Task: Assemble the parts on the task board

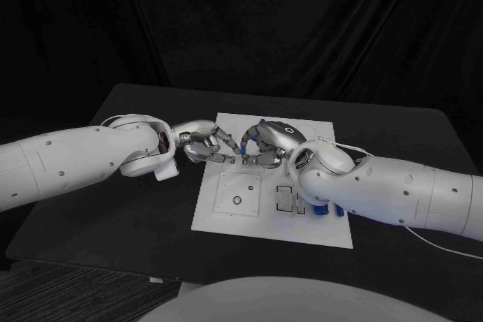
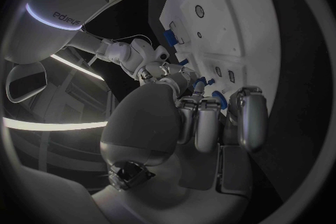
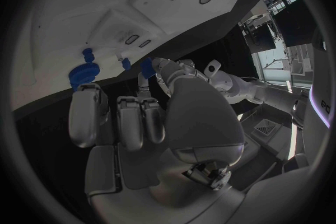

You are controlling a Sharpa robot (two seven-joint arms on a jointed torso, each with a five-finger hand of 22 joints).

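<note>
Both silver hands, left hand (image 1: 202,146) and right hand (image 1: 264,142), meet fingertip to fingertip over the far half of the flat white board (image 1: 236,224), mid-counter (image 1: 121,224); whether either grips anything I cannot tell. Small blue parts (image 3: 83,74) stand there.

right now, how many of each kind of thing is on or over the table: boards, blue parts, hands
task board: 1
blue parts: 4 that can be told apart in the right wrist view; the arms may hide more
hands: 2, the left hand and the right hand
total: 7
</note>
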